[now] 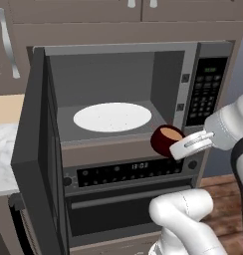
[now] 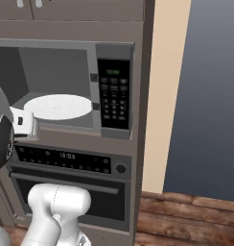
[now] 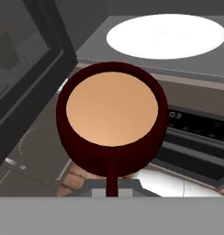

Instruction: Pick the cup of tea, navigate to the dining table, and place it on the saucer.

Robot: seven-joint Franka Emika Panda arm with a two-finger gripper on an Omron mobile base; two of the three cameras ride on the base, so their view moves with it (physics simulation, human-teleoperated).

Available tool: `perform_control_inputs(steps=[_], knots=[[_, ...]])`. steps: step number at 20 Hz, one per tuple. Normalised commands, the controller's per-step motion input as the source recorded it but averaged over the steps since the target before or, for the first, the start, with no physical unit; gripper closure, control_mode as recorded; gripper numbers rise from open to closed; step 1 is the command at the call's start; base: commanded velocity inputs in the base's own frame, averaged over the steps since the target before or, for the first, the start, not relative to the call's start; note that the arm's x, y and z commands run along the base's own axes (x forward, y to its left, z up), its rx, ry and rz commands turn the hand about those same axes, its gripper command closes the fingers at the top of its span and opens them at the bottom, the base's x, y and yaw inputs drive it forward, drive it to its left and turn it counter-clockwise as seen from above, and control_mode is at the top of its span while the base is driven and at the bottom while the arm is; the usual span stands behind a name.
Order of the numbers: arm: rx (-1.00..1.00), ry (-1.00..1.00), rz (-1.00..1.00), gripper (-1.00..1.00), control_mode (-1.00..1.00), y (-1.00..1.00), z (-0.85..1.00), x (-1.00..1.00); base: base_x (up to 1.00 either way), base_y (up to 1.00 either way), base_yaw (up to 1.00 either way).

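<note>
Closed tight on the handle of the small dark maroon rounded cup of tea (image 3: 112, 124), white two-finger gripper (image 1: 179, 144), with the jaws nearly together around that thin dark stem at the bottom of the hand view. Held in the air in front of the open microwave, just outside its lower front edge, the cup (image 1: 166, 140) with tan-brown liquid up to near the rim and level. Behind the gripper and slightly higher, inside the grey microwave cavity (image 1: 158, 74), a flat white round turntable plate (image 1: 112, 117), well apart from the cup. To the left of the gripper, swung fully open, the dark grey microwave door (image 1: 36, 164). To the right of it and a little above, the black keypad panel (image 1: 205, 89) with small buttons. Directly below the gripper, the black control strip of the built-in oven (image 1: 128, 172) with a small lit clock, and under that the dark oven door (image 1: 118, 211). Far to the left, lower than the gripper, a corner of white grey-veined marble surface (image 1: 4, 159). On the right base view, the gripper (image 2: 26, 126) at the left edge, in front of the same white plate (image 2: 57, 106).
</note>
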Motion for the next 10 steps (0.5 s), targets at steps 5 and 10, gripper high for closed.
perform_control_inputs(steps=[5, 10], knots=[[0.0, 0.0, 0.0, 1.0, -1.0, 0.0, 0.0, -0.01, 0.0, 0.0, 0.0], [0.0, 0.0, 0.0, 1.0, 1.0, 0.0, 0.0, -0.04, -0.65, -0.34, -0.14]])
